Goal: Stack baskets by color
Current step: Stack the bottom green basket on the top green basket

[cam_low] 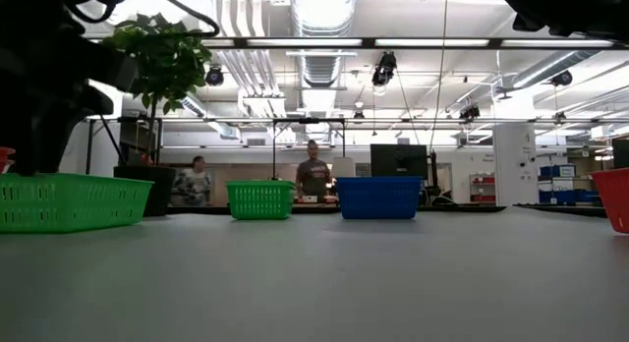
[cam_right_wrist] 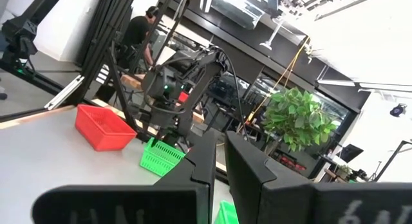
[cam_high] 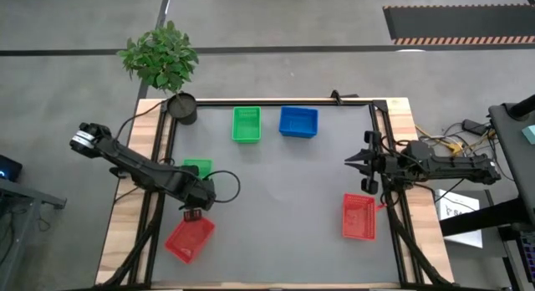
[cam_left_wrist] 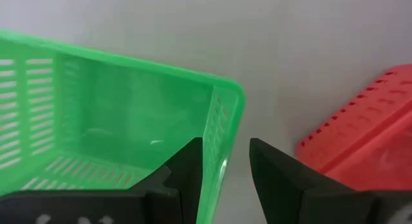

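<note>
High view: left gripper [cam_high: 195, 209] over a green basket [cam_high: 198, 166], the far green basket [cam_high: 246, 124] ahead.

Left wrist view: jaws pinch the basket's end wall [cam_left_wrist: 217, 130], one inside, one outside.

Right wrist view: right gripper [cam_right_wrist: 219, 153], jaws pressed together, idle.

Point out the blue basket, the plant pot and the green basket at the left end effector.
blue basket [cam_high: 298, 121], high view, its floor.
plant pot [cam_high: 181, 108], high view, its top.
green basket [cam_left_wrist: 129, 114], left wrist view, inner wall.
</note>
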`<control>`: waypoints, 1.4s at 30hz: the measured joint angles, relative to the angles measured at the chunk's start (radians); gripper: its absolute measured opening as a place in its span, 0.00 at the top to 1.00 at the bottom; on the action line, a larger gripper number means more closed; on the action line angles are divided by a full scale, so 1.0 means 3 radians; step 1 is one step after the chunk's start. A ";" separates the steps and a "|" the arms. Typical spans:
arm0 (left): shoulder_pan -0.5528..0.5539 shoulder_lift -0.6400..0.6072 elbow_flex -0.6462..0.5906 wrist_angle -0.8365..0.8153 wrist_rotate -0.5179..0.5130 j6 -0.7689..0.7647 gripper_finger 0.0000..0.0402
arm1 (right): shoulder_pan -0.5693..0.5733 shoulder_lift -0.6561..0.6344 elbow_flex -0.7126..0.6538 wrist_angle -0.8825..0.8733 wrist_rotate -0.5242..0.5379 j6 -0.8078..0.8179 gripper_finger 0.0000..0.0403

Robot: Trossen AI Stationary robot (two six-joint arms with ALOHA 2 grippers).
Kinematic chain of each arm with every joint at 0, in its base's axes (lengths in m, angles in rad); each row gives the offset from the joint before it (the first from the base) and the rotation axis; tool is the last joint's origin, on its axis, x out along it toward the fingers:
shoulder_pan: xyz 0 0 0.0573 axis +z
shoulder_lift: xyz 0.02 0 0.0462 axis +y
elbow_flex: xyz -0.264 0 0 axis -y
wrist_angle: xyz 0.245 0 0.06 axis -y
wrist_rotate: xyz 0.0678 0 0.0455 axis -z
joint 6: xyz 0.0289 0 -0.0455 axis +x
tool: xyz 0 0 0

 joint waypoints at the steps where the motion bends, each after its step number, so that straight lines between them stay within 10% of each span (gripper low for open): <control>1: 0.0000 0.0000 -0.0037 0.0055 0.0005 0.0000 0.72 | 0.0000 0.0000 0.0000 -0.0003 0.0000 0.0000 0.93; 11: 0.0000 0.0001 -0.0111 0.0084 0.0015 0.0012 0.98 | 0.0000 0.0000 0.0000 -0.0023 -0.0001 0.0025 0.93; 24: 0.0017 0.0008 0.0668 0.0053 -0.0623 0.0206 1.00 | 0.0000 0.0000 0.0000 -0.0066 0.0000 0.0241 0.93; 30: 0.0164 0.0193 0.1295 0.0369 -0.1080 0.0874 1.00 | 0.0001 0.0000 0.0000 -0.0120 0.0000 0.0321 0.93; 42: 0.1143 0.0919 0.2137 0.0484 -0.0889 0.2123 1.00 | 0.0001 0.0000 0.0000 -0.0309 0.0001 0.0456 0.93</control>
